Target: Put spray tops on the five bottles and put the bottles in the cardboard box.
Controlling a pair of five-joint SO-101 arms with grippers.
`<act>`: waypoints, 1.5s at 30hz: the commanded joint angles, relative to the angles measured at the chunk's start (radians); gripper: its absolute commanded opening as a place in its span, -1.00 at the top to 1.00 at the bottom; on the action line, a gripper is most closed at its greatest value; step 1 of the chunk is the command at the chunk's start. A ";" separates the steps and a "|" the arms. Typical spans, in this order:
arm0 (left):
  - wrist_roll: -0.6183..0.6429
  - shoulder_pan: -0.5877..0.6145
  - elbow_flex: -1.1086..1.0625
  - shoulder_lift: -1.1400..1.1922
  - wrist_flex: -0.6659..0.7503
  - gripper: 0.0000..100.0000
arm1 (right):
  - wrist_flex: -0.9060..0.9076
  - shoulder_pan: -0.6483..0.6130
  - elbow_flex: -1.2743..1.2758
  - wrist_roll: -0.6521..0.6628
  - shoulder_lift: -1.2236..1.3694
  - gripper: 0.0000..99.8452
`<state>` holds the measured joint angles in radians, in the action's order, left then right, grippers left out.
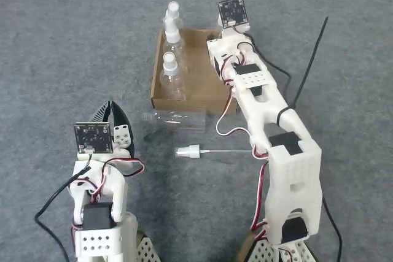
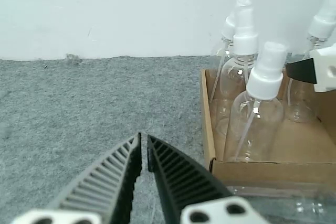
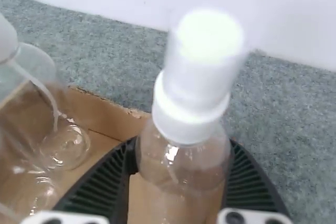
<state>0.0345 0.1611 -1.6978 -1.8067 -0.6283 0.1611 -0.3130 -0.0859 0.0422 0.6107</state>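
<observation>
The cardboard box (image 1: 202,93) lies at the back of the grey mat. Three capped clear bottles stand along its left side, one of them (image 1: 171,73) nearest the front. My right gripper (image 3: 181,148) is over the box's far right corner, shut on another capped bottle (image 3: 184,169) that stands upright between its fingers. An uncapped bottle (image 1: 178,119) lies on its side just in front of the box. A loose spray top (image 1: 189,151) with its long tube lies nearer still. My left gripper (image 1: 114,116) is held above the mat at the left, shut and holding nothing.
The right arm (image 1: 264,108) stretches along the box's right side, with cables beside it. Open carpet spreads left of the box (image 2: 207,114), and a white wall stands behind it.
</observation>
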 commanded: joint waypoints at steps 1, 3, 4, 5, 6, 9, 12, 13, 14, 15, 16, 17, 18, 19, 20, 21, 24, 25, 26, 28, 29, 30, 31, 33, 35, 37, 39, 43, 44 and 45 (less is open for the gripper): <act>0.008 0.005 0.013 -0.015 0.012 0.98 | -0.012 0.005 -0.031 -0.005 -0.005 0.72; 0.008 0.005 0.013 -0.015 0.012 0.98 | -0.005 0.005 -0.029 -0.005 -0.005 0.72; 0.008 0.005 0.013 -0.015 0.012 0.98 | -0.004 0.005 -0.028 -0.005 -0.007 0.72; 0.008 0.005 0.013 -0.015 0.012 0.98 | -0.002 0.007 -0.028 -0.005 -0.007 0.72; 0.008 0.005 0.013 -0.015 0.012 0.98 | -0.002 0.007 -0.028 -0.005 -0.008 0.72; 0.008 0.005 0.013 -0.015 0.012 0.98 | -0.001 0.007 -0.026 0.000 -0.008 0.72; 0.008 0.005 0.013 -0.015 0.012 0.98 | -0.001 0.007 -0.026 0.002 -0.007 0.72; 0.008 0.005 0.013 -0.015 0.012 0.98 | -0.001 0.007 -0.026 0.002 -0.007 0.72; 0.008 0.005 0.013 -0.015 0.012 0.98 | -0.001 0.007 -0.026 0.002 -0.007 0.72; 0.008 0.005 0.013 -0.015 0.012 0.98 | -0.001 0.007 -0.026 0.002 -0.007 0.72; 0.008 0.005 0.013 -0.015 0.012 0.98 | 0.001 0.007 -0.026 0.002 -0.007 0.72; 0.008 0.005 0.013 -0.015 0.012 0.98 | 0.012 0.007 -0.026 0.002 -0.007 0.72; 0.008 0.005 0.013 -0.015 0.012 0.98 | 0.024 0.007 -0.026 0.002 -0.010 0.72; 0.008 0.005 0.013 -0.015 0.012 0.98 | 0.036 0.007 -0.026 0.002 -0.013 0.72; 0.008 0.005 0.013 -0.015 0.012 0.98 | 0.042 0.007 -0.028 0.002 -0.015 0.72; 0.008 0.005 0.013 -0.015 0.012 0.98 | 0.042 0.007 -0.028 0.002 -0.015 0.72; 0.008 0.005 0.013 -0.015 0.012 0.98 | 0.042 0.007 -0.028 0.002 -0.015 0.60; 0.008 0.005 0.013 -0.015 0.012 0.98 | 0.044 0.007 -0.026 0.002 -0.013 0.54; 0.008 0.005 0.013 -0.015 0.012 0.98 | 0.051 0.007 -0.026 0.002 -0.012 0.49; 0.008 0.005 0.013 -0.015 0.011 0.98 | 0.082 0.005 -0.026 -0.003 -0.013 0.41; 0.008 0.005 0.013 -0.015 0.011 0.98 | 0.090 0.004 -0.028 -0.003 -0.015 0.40; 0.008 0.005 0.013 -0.015 0.011 0.98 | 0.091 0.004 -0.028 -0.003 -0.015 0.40; 0.008 0.005 0.013 -0.015 0.011 0.98 | 0.091 0.005 -0.028 -0.003 -0.015 0.40; 0.008 0.005 0.013 -0.015 0.011 0.98 | 0.091 0.005 -0.028 -0.003 -0.016 0.40; 0.008 0.005 0.013 -0.015 0.011 0.98 | 0.091 0.005 -0.028 -0.003 -0.016 0.40; 0.008 0.005 0.013 -0.015 0.011 0.98 | 0.091 0.005 -0.028 -0.002 -0.016 0.40; 0.008 0.005 0.013 -0.015 0.011 0.98 | 0.091 0.005 -0.028 0.000 -0.016 0.40; 0.008 0.005 0.013 -0.015 0.011 0.98 | 0.091 0.005 -0.026 0.000 -0.028 0.40; 0.008 0.005 0.013 -0.015 0.011 0.98 | 0.093 0.005 -0.021 0.000 -0.041 0.40; 0.008 0.005 0.013 -0.015 0.011 0.98 | 0.093 0.005 -0.011 0.000 -0.051 0.40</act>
<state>0.0345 0.1611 -1.6978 -1.8067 -0.6283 0.2348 -0.3176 -0.0875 0.0483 0.6137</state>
